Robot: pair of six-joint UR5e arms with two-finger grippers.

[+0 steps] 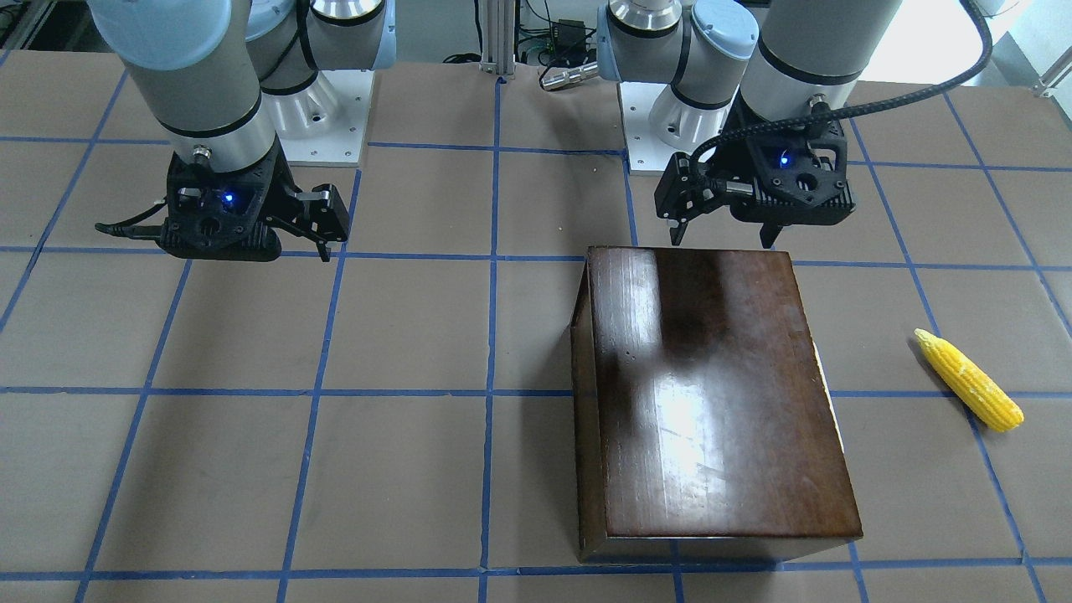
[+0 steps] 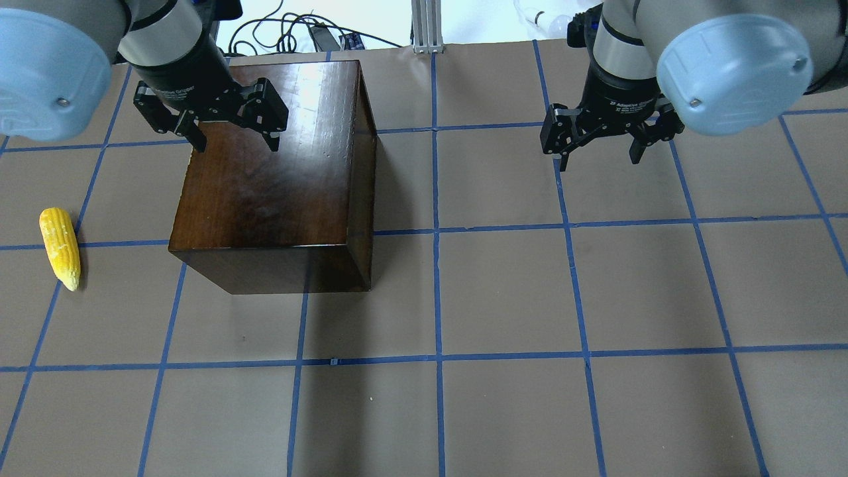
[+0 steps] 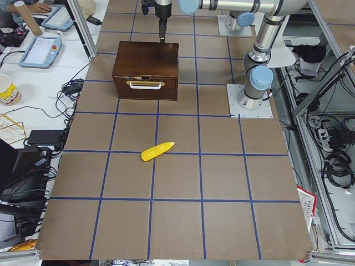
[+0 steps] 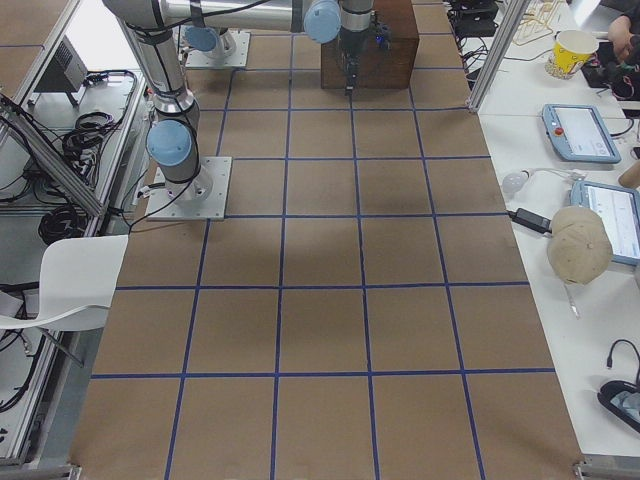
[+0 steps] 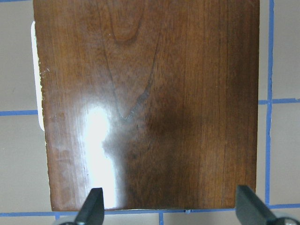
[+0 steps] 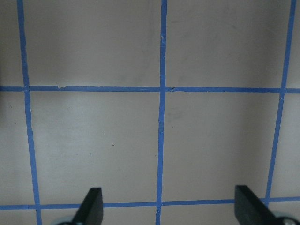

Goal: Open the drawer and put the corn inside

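The glossy dark-brown box (image 1: 712,394) stands on the table and also shows in the overhead view (image 2: 271,179). Its drawer (image 3: 145,84) is shut. The drawer's front, with a pale handle, faces the table's end on my left. The yellow corn (image 1: 970,381) lies on the table beside that front, apart from the box, and shows in the overhead view (image 2: 59,246) too. My left gripper (image 2: 236,144) is open and empty above the box top's end nearest my base; the box top fills its wrist view (image 5: 150,103). My right gripper (image 2: 599,161) is open and empty above bare table.
The brown table (image 2: 503,298) carries a grid of blue tape lines. The arm bases (image 1: 322,117) stand at the table's robot-side edge. Operators' desks with tablets (image 3: 40,51) lie beyond the far side.
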